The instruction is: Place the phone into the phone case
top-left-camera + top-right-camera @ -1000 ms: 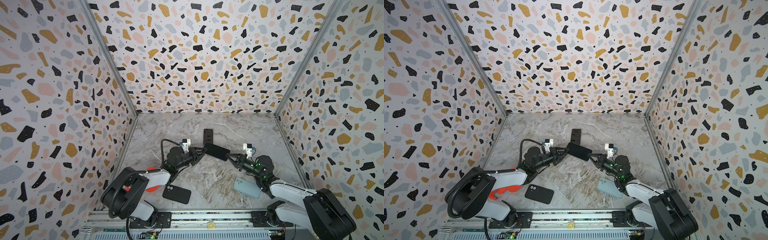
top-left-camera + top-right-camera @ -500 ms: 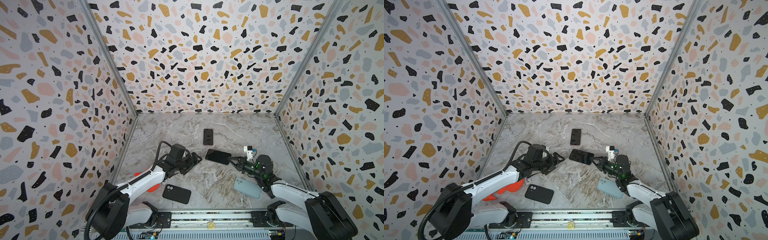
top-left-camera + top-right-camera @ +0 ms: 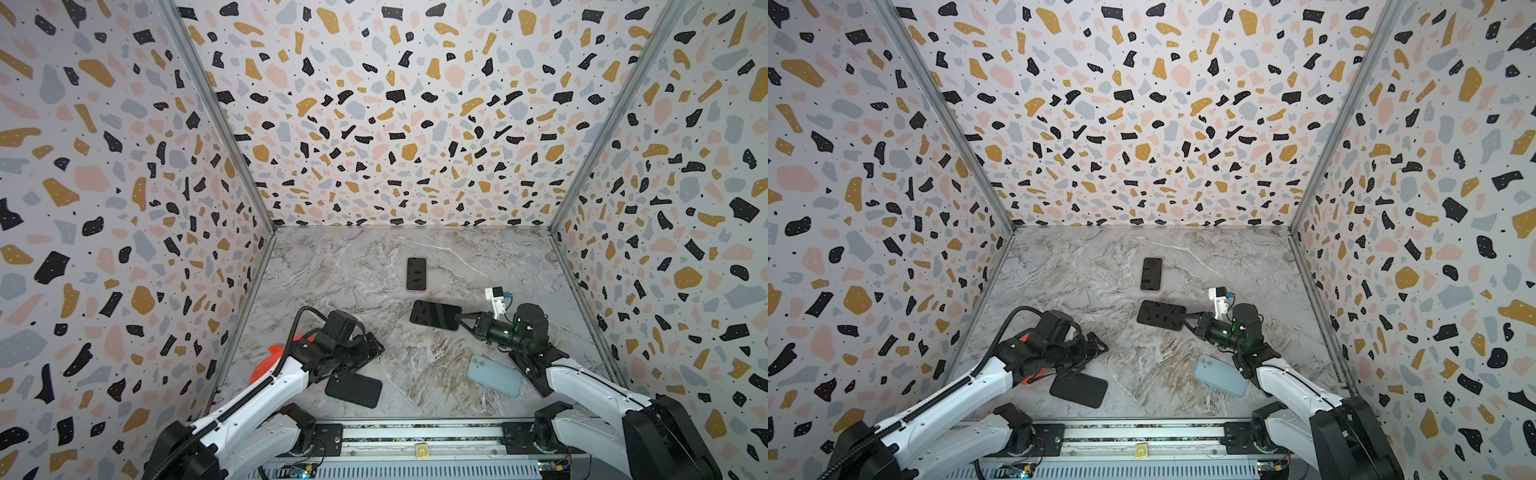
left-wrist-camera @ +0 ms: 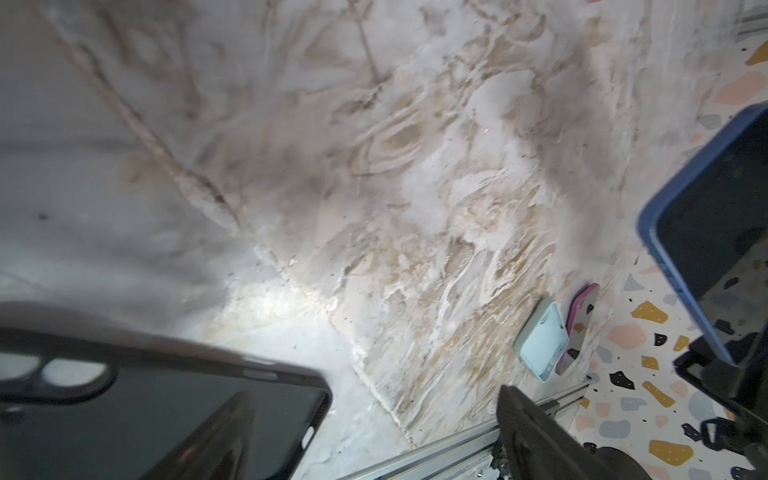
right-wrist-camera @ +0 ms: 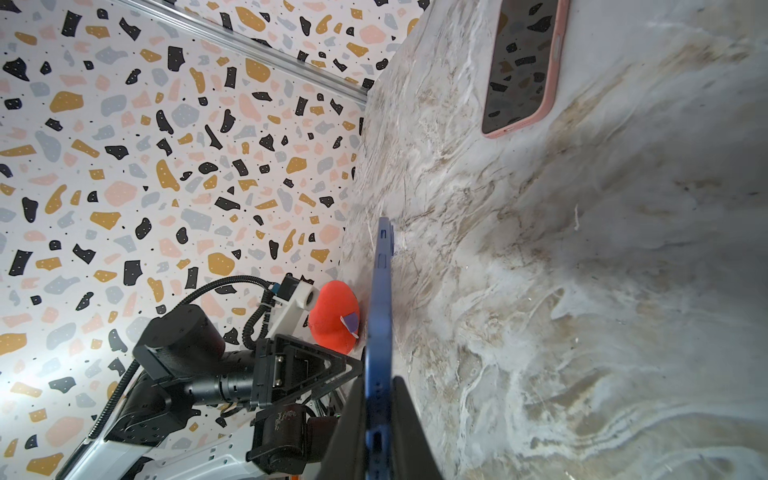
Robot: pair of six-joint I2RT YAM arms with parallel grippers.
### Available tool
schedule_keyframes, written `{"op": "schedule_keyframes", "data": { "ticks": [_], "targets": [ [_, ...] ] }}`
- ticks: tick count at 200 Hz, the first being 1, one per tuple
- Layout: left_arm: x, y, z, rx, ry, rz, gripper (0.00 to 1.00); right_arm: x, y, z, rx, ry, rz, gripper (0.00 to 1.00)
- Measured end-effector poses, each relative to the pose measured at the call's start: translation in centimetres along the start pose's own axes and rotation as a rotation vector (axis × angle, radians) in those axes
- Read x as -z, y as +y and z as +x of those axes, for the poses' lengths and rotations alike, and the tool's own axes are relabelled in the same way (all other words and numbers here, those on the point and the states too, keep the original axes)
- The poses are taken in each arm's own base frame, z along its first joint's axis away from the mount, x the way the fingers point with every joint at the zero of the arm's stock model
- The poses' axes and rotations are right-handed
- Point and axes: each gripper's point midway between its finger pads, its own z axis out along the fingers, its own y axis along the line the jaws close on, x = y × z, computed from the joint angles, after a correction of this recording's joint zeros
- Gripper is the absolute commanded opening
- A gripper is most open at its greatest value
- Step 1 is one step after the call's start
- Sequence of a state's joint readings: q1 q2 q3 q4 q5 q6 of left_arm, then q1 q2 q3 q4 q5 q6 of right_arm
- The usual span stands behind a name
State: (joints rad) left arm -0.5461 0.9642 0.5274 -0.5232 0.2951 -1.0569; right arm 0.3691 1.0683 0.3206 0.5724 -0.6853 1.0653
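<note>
Pinching slim blue-edged phone [image 3: 435,315], right hand [image 3: 460,319], marble tabletop [image 3: 415,365]

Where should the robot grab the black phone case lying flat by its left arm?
Probably a long edge, coming straight down from above. The black phone case lies flat on the table, so only its thin rim offers anything to pinch. The left gripper hangs open right beside the far long edge, so that side looks easiest for its fingers.

The left gripper [image 3: 372,349] hangs low near the table with its jaws spread wide, holding nothing. The right gripper [image 3: 459,319] reaches toward the middle, clamped shut.
</note>
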Motion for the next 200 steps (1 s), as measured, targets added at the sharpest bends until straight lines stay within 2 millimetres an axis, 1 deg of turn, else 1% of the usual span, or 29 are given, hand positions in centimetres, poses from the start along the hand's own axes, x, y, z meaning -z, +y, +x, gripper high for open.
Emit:
{"op": "schedule_keyframes", "data": {
  "ticks": [15, 24, 55, 95, 160, 183, 200],
  "targets": [
    [-0.3, 1.4, 0.7, 0.014, 0.026, -0.043, 0.90, 0.0, -0.1, 0.3, 0.001, 0.012, 0.003, 0.00],
    [-0.3, 1.8, 1.0, 0.018, 0.033, -0.058, 0.90, -0.1, -0.2, 0.5, 0.001, 0.019, 0.007, 0.00],
    [-0.5, 2.4, 1.2, 0.016, 0.034, -0.068, 0.88, -0.2, -0.3, 0.9, -0.001, 0.032, 0.013, 0.00],
    [-1.9, 3.7, 1.7, 0.023, 0.063, -0.091, 0.84, -0.4, -0.2, 1.3, 0.002, 0.049, 0.010, 0.00],
    [-2.9, 2.9, 0.9, -0.013, 0.060, -0.080, 0.72, -0.6, 0.2, 1.6, 0.009, 0.060, 0.004, 0.00],
    [-3.2, 2.4, 0.1, -0.045, 0.057, -0.099, 0.70, -0.7, 0.2, 1.8, 0.009, 0.065, 0.005, 0.00],
    [-3.5, 1.5, -0.7, -0.078, 0.055, -0.110, 0.68, -0.7, 0.1, 1.8, 0.009, 0.066, 0.011, 0.00]
  ]
}}
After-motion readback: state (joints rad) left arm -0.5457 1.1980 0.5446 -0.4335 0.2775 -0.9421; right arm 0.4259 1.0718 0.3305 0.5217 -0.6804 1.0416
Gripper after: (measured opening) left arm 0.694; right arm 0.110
